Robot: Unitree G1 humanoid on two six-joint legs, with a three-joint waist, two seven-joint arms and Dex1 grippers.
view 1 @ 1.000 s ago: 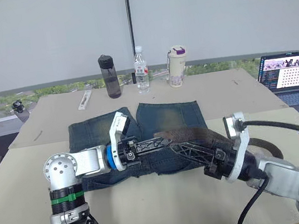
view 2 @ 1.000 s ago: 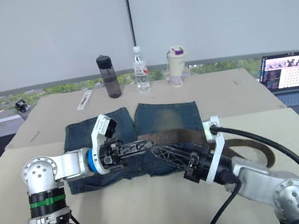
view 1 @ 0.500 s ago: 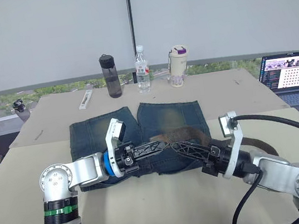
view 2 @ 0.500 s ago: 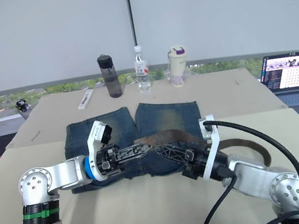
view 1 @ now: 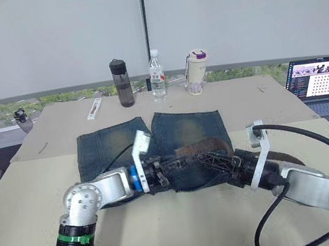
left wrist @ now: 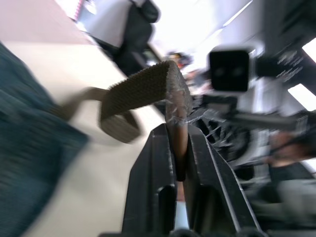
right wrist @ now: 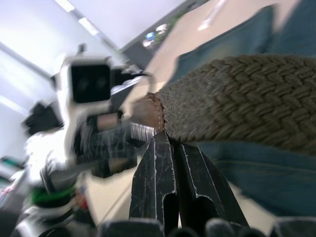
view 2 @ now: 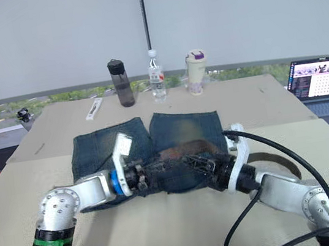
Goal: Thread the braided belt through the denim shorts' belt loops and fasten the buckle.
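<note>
Braided belt [left wrist: 148, 89] (no writing) pinched; left pincer [left wrist: 178, 163].

One denim shorts [view 1: 181, 134], one braided belt [view 1: 205, 148], three bottles [view 1: 156, 76] (far edge), one laptop [view 1: 318, 78].

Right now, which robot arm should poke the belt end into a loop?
Probably the right. The left gripper's fingers are shut on the leather tip of the braided belt, by the waistband of the denim shorts. The right gripper grips the belt just behind the tip.
</note>
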